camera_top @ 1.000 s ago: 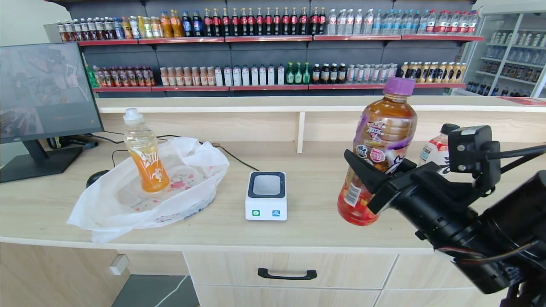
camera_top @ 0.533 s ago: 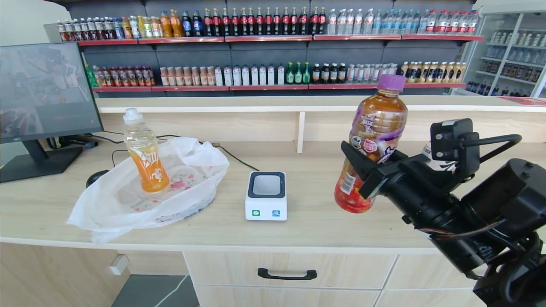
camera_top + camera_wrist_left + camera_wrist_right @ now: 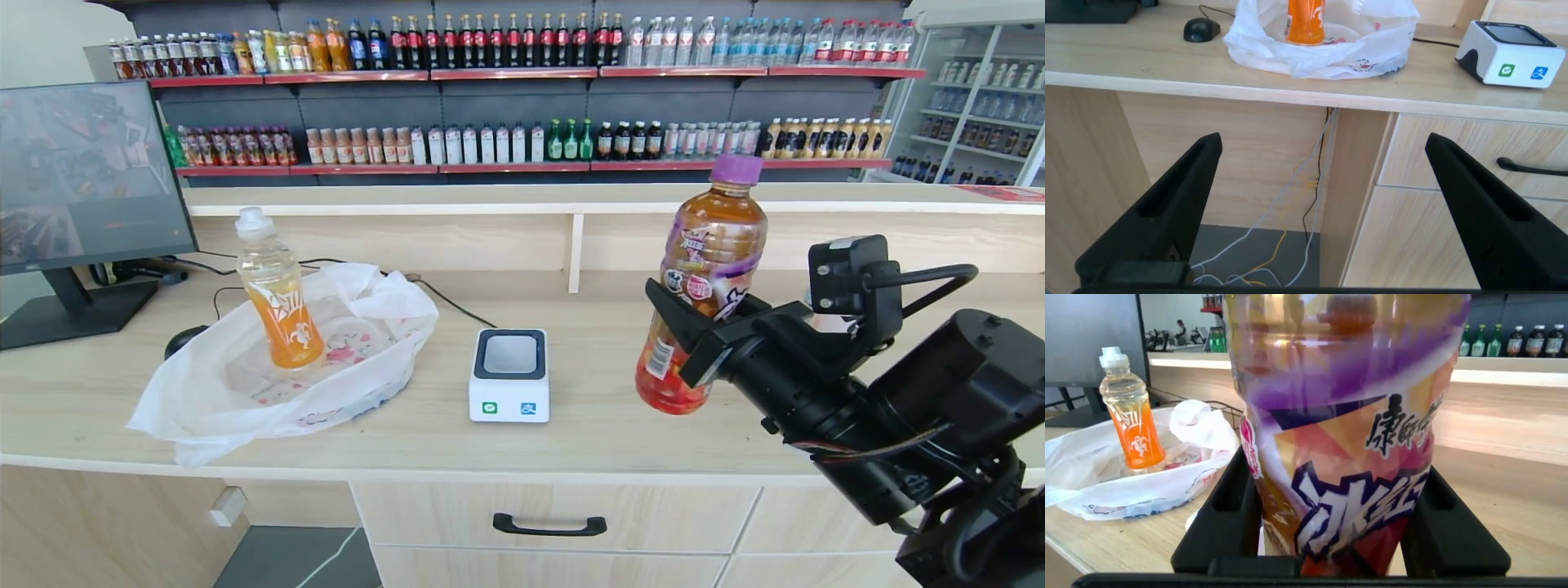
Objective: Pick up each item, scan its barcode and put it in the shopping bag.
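Observation:
My right gripper (image 3: 709,336) is shut on a purple-capped tea bottle (image 3: 704,278), held upright above the counter to the right of the white barcode scanner (image 3: 509,375). In the right wrist view the tea bottle (image 3: 1343,433) sits between both black fingers (image 3: 1221,510). A white shopping bag (image 3: 277,371) lies left of the scanner with an orange drink bottle (image 3: 276,290) standing in it. My left gripper (image 3: 1323,204) hangs open below the counter edge, in front of the cabinet, with nothing between its fingers. In the left wrist view, the bag (image 3: 1319,45) and scanner (image 3: 1511,53) sit on the counter above.
A monitor (image 3: 86,180) stands at the counter's far left, with a black mouse (image 3: 184,339) and cables beside the bag. Another bottle (image 3: 833,294) is partly hidden behind my right arm. A raised ledge (image 3: 571,200) backs the counter. A drawer handle (image 3: 549,525) is below.
My right gripper has carried the tea bottle leftward toward the scanner and slightly lower. The bag, orange bottle and scanner have stayed put.

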